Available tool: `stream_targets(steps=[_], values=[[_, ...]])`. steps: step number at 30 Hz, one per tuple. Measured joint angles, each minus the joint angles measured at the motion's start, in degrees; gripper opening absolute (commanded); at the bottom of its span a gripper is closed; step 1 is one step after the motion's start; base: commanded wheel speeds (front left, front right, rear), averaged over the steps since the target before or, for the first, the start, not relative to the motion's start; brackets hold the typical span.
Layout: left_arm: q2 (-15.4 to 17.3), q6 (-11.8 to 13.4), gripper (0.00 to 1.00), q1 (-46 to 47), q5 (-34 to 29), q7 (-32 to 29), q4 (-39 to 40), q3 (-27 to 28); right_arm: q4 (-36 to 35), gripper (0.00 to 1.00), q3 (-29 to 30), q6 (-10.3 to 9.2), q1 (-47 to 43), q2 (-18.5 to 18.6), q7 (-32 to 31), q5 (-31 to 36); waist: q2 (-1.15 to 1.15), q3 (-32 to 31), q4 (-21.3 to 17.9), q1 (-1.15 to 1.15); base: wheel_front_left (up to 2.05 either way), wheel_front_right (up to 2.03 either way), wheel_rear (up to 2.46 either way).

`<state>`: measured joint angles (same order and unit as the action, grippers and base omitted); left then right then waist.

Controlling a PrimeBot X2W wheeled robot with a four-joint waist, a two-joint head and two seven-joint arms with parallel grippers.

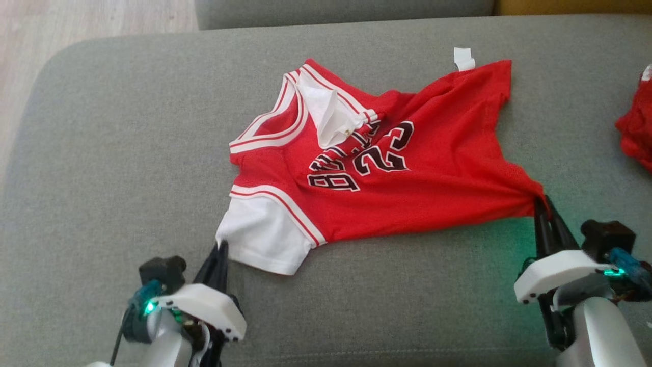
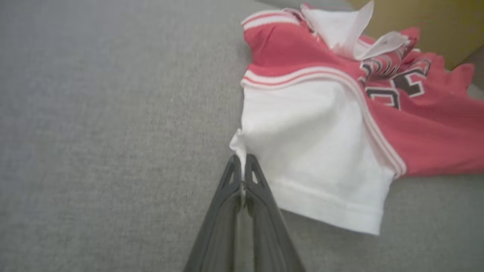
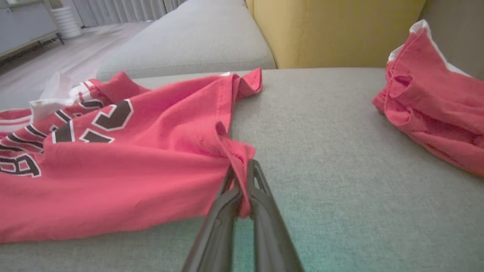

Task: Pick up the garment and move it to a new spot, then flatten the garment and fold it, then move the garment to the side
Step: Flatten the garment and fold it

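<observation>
Notes for your hardware check.

- Left tool (image 1: 222, 248): two long dark grey fingers that taper to points, each with a triangular cut-out near the tip. You will see the same build on the right tool (image 1: 541, 204).
- Behind each tool sits a rounded white cover (image 1: 204, 308). Small dark screw heads (image 1: 524, 298) run along its edge.
- Left wrist: a boxy black block (image 1: 162, 270), a green light (image 1: 150, 307) below it, and a thin black cable (image 1: 119, 336) running down.
- Right wrist: a second black box (image 1: 608, 238) with a blue piece (image 1: 629, 265) just beside it.
- The forearm (image 1: 601, 326) is smooth and pale silver-grey.
</observation>
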<state>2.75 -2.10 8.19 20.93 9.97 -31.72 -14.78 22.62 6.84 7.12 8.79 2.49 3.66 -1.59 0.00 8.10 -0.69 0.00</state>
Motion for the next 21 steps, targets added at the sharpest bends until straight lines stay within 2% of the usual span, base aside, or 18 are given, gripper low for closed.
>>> stream_targets(steps=[5,10,15,21], values=[[0.0,0.0,0.0,-0.1,1.4,2.0,6.5,0.5,-2.1,0.0,0.4,0.0,0.1,0.0,3.5,-0.5,0.0,-1.7,0.3,0.0,0.0,0.0,0.0],[0.1,0.1,0.0,-1.1,1.8,2.8,16.8,0.8,-6.7,0.0,0.3,0.0,0.1,0.0,6.0,-2.1,0.0,-4.0,0.7,0.0,0.0,0.0,0.0],[1.2,0.7,0.0,-1.2,0.2,3.2,30.3,0.8,-14.7,0.0,-0.6,0.0,0.1,0.0,6.5,-3.0,0.0,-6.3,0.6,0.0,0.0,0.0,0.0],[5.0,2.2,0.0,-0.3,-3.2,0.3,47.6,1.8,-27.4,0.0,-0.6,-0.01,0.1,0.0,5.6,-3.0,0.0,-7.8,-0.4,0.0,0.0,0.0,0.0]])
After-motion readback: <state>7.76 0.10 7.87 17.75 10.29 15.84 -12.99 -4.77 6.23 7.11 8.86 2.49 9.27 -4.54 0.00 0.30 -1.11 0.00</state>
